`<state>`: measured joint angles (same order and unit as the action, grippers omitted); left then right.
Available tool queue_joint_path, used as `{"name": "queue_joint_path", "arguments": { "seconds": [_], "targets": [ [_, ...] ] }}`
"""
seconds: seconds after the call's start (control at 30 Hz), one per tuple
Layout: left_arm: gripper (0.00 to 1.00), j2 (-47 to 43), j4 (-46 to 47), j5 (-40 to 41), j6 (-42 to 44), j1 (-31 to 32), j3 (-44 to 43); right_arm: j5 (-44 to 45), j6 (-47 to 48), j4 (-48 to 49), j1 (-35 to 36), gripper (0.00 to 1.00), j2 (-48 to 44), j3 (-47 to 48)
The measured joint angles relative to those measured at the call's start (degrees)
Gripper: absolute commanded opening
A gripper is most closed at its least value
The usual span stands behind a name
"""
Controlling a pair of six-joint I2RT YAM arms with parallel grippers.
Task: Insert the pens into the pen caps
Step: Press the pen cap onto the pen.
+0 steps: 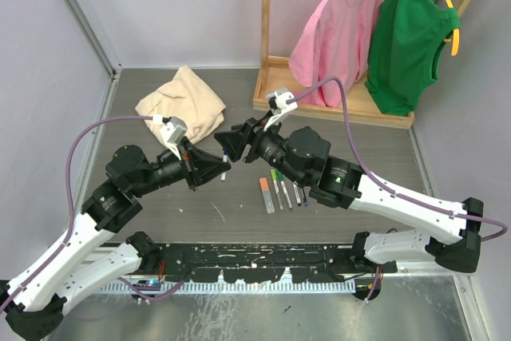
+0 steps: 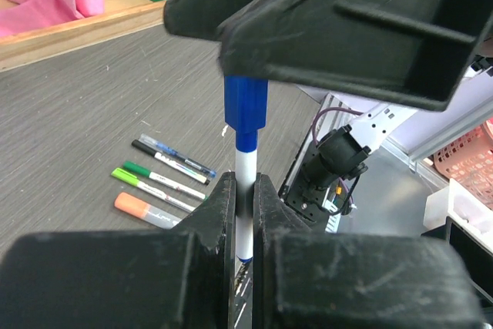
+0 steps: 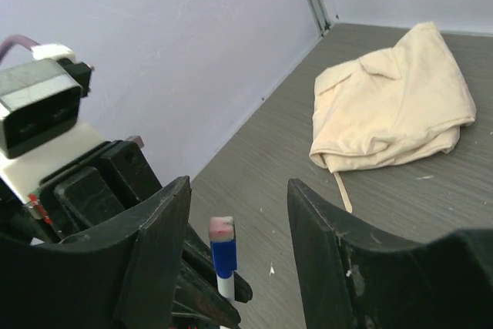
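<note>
Between spread jaws of right gripper [image 3: 239,186]: cap [image 3: 223,256] on pen [image 2: 246,161], pinched by left gripper [image 2: 245,180]. Cap maybe half-seated; jaw snag on retreat could pull it off.

Grey table [image 1: 375,153] with pens [image 1: 279,189], cream cloth [image 1: 182,101]

**Top external:** a fixed camera above and behind the arm bases looks down and forward over the whole grey wood-grain tabletop [image 1: 239,85].

**Left wrist:** set close behind the left gripper [image 2: 245,182], it faces rightward along the table toward a row of marker pens [image 2: 162,182].

**Right wrist:** set close behind the right gripper [image 3: 239,185], it faces leftward toward a crumpled cream cloth [image 3: 393,105].

All three views share the white-barrelled, blue-capped pen [image 1: 227,161] between the two grippers.
</note>
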<state>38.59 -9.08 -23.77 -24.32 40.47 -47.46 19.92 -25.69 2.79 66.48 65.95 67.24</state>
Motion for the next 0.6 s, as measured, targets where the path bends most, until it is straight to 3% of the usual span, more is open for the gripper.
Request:
{"name": "queue_joint_path", "arguments": {
  "seconds": [0.33,0.6],
  "targets": [
    [0.00,0.37,-0.81,0.07,0.39,0.00,0.00,-3.74,-1.51,-5.51,-0.61,0.43,2.54,1.14],
    [0.00,0.94,-1.88,1.29,1.14,0.02,0.00,-5.11,-2.49,-7.28,-0.61,0.03,2.51,1.11]
  ]
}}
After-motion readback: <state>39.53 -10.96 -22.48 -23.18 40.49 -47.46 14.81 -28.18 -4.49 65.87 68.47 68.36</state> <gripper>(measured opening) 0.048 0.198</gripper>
